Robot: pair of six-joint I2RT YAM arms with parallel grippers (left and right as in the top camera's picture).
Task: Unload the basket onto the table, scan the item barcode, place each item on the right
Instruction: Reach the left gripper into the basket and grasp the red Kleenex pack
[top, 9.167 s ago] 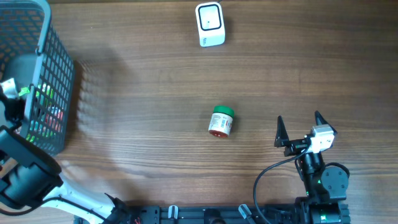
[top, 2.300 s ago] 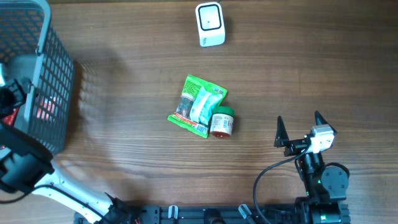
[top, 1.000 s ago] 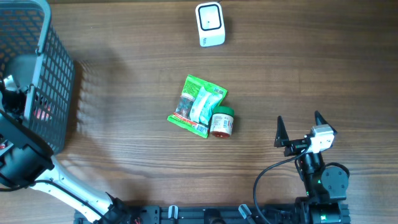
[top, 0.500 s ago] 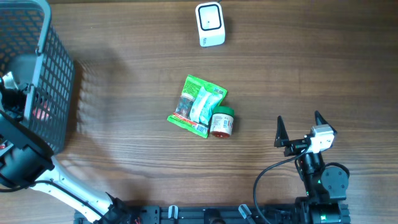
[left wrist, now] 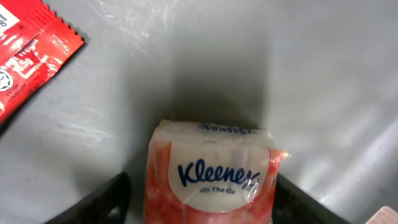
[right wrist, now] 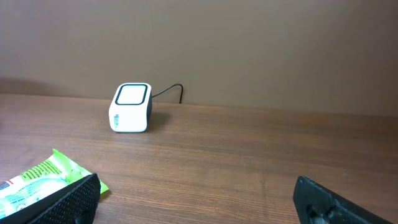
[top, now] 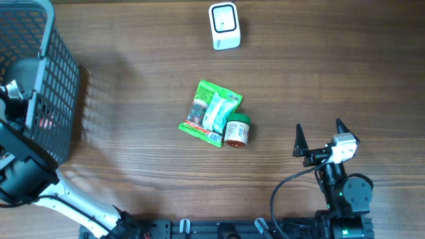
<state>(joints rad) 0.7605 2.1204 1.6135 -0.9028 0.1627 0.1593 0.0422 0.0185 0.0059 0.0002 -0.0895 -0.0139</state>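
My left gripper is down inside the grey basket, and in the overhead view only its wrist shows at the basket's wall. A pink and white Kleenex tissue pack lies on the basket floor between its two black fingers. The right finger is almost against the pack and a narrow gap shows at the left one. The white scanner stands at the far edge of the table. My right gripper rests open near the front right, holding nothing.
A green snack packet and a small green-lidded jar lie together mid-table. A red packet lies in the basket to the far left of the tissue pack. The basket walls stand tall round my left wrist.
Since the earliest frame the green packet has come to lie beside the jar. Over the last second my left arm stays in the basket, barely shifting. The right arm is still.
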